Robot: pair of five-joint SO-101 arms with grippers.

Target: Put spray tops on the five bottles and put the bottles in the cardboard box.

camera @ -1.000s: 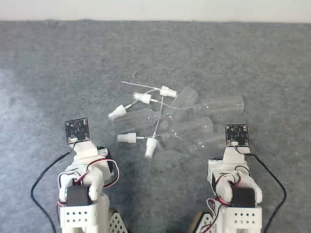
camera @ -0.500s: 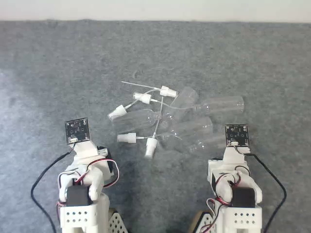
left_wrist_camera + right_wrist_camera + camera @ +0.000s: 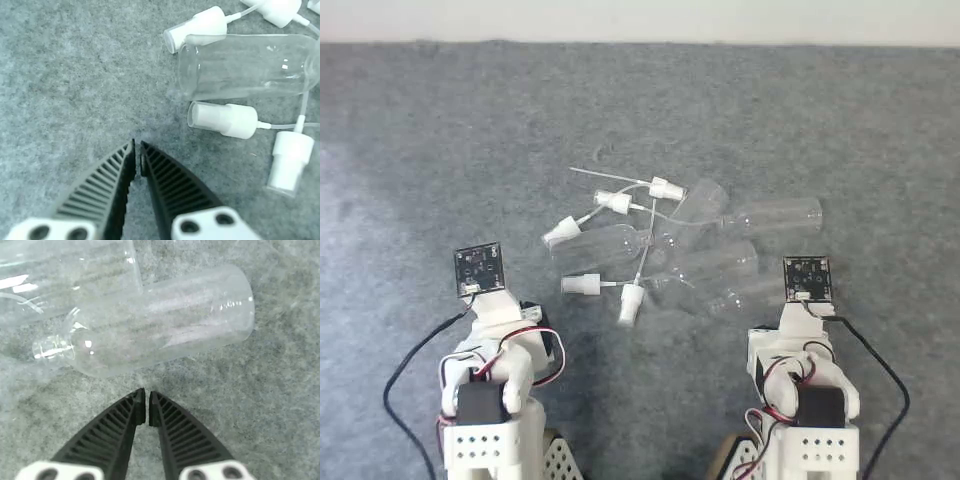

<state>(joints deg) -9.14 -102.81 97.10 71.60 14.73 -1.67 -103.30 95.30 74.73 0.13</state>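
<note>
We find five clear, cylindrical plastic bottles [image 3: 775, 215] lying on their sides in an overlapping heap at the middle of the table [image 3: 440, 130], which is covered by a grey, fuzzy, felt-like mat. Five white spray tops [image 3: 581, 284], each trailing a thin dip tube, lie loose beside and across them. The left fingers [image 3: 107, 185], black with ribbed inner faces, are closed tip to tip near a spray top, and the right fingers [image 3: 115, 432] are likewise closed, just short of a narrow-necked bottle.

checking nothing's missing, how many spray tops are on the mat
5. Two spray tops at the far side of the bottles, one leftmost, two on the near side.
</note>
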